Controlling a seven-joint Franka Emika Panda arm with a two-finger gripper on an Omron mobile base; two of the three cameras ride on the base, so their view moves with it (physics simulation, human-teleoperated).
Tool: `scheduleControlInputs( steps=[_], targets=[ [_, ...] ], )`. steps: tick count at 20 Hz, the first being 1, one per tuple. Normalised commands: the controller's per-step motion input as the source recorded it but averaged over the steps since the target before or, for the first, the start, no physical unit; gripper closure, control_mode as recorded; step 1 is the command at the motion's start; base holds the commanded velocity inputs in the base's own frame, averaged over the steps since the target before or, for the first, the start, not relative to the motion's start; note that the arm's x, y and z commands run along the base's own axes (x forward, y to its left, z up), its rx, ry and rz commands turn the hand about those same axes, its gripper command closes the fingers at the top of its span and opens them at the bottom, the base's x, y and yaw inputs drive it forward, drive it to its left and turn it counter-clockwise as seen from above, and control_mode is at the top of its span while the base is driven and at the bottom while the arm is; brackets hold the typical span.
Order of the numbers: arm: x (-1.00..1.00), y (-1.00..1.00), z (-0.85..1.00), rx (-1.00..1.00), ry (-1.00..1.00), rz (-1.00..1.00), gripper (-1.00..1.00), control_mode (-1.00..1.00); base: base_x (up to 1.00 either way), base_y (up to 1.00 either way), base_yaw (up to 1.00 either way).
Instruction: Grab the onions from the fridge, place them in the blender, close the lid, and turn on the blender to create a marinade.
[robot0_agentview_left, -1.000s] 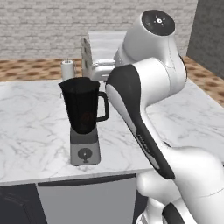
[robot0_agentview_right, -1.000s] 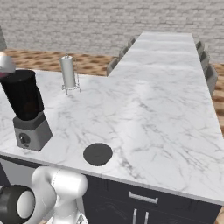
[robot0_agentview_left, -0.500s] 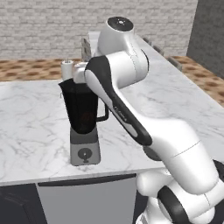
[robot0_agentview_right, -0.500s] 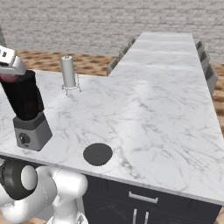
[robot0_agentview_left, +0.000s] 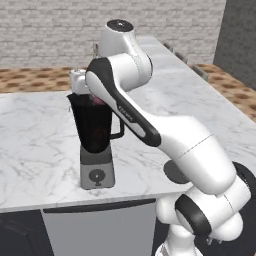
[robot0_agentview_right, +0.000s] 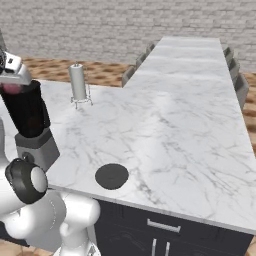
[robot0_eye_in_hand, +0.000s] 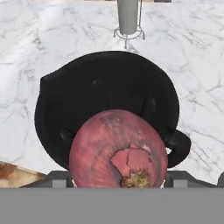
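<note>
The marble counter (robot0_agentview_right: 170, 125) carries everything, and I take the blender (robot0_agentview_left: 95, 137) as my landmark: it stands near the counter's front edge with its dark jar open at the top. Beside the blender, nearer the front edge, the lid (robot0_agentview_right: 111, 176) lies flat on the marble. Behind the blender stands a small white cylinder on a stand (robot0_agentview_right: 78, 84). My gripper (robot0_agentview_left: 82, 85) hangs just above the blender's rim, pinching one onion (robot0_eye_in_hand: 118, 150) between my fingers; in the hand view the bulb sits over the near side of the jar's mouth, not its middle. My worry is that offset: if I let go here, the onion could strike the rim and bounce onto the counter. I see no fridge from here.
</note>
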Motion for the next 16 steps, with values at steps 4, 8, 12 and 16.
scheduleControlInputs(
  steps=[4,8,12,16],
  targets=[
    [0.64,0.11,-0.01,0.0,0.01,0.0,1.0,-1.0,0.0,0.0,0.0],
    [0.56,0.1,-0.21,0.0,0.02,0.0,1.0,-1.0,0.0,0.0,0.0],
    [0.36,0.1,-0.76,0.0,0.1,0.0,1.0,-1.0,0.0,0.0,0.0],
    [0.21,0.31,-0.8,0.0,0.16,0.0,1.0,-1.0,0.0,0.0,0.0]
  ],
)
